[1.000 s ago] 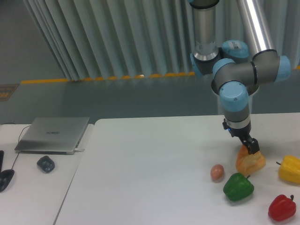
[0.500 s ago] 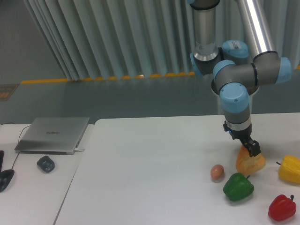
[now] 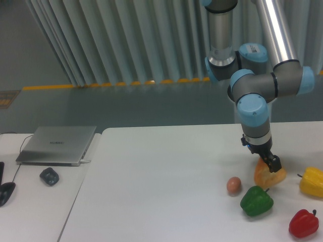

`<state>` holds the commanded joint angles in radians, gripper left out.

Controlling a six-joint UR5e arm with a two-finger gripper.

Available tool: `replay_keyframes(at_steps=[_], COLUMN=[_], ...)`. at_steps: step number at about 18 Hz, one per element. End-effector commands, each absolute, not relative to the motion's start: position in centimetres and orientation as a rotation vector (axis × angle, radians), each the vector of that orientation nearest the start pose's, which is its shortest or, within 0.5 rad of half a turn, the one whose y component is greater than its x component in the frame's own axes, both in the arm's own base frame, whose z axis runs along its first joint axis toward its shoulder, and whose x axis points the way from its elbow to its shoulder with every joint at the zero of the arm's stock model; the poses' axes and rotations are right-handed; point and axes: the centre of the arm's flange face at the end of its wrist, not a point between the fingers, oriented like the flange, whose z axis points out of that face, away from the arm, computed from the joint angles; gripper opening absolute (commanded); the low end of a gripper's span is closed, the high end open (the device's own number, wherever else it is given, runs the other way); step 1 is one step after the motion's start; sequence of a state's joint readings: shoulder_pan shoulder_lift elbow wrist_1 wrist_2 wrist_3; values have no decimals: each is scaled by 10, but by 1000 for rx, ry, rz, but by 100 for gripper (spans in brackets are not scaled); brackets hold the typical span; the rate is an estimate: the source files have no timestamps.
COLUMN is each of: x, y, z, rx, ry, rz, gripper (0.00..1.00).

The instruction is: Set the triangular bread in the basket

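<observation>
Near the right edge of the white table (image 3: 166, 176), the triangular bread (image 3: 267, 176) lies on the surface, and the gripper (image 3: 272, 164) comes down towards its top — the dark fingers are open, but I cannot tell if they touch the bun or are still above it. Just in front of the bread stands a green bell pepper (image 3: 256, 200), and a small brown egg (image 3: 233, 185) sits a little to its left. A yellow bell pepper (image 3: 312, 181) is at the right edge, partly cut off, and a red bell pepper (image 3: 304, 223) lies near the front right corner. On a second, lower table (image 3: 35, 206) at the left, well apart from all this, I see a closed grey laptop (image 3: 57, 144) and a dark computer mouse (image 3: 49, 176) in front of it.
</observation>
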<state>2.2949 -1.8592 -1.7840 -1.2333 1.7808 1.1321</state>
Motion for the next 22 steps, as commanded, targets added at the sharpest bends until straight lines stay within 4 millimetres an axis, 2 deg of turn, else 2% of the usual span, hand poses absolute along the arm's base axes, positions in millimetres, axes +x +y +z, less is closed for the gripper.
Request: replay_keyframes(at_steps=[1, 2, 4, 7, 12, 15, 18, 19, 22], x=[-279, -279, -279, -280, -284, -287, -287, -295, -319], y=[484, 485, 484, 484, 490, 498, 494, 488, 473], z=[268, 269, 269, 271, 288, 321, 349, 368, 400], rx=[-3334, -3334, -3335, -3341, -3314, -3258, -3189, -3158, -3080], ry=[724, 723, 727, 726, 712, 689, 643, 596, 480], rz=[-7, -5, -2, 12, 53, 106, 115, 132, 106], gripper=[78, 63, 41, 16, 0, 0, 0, 0, 0])
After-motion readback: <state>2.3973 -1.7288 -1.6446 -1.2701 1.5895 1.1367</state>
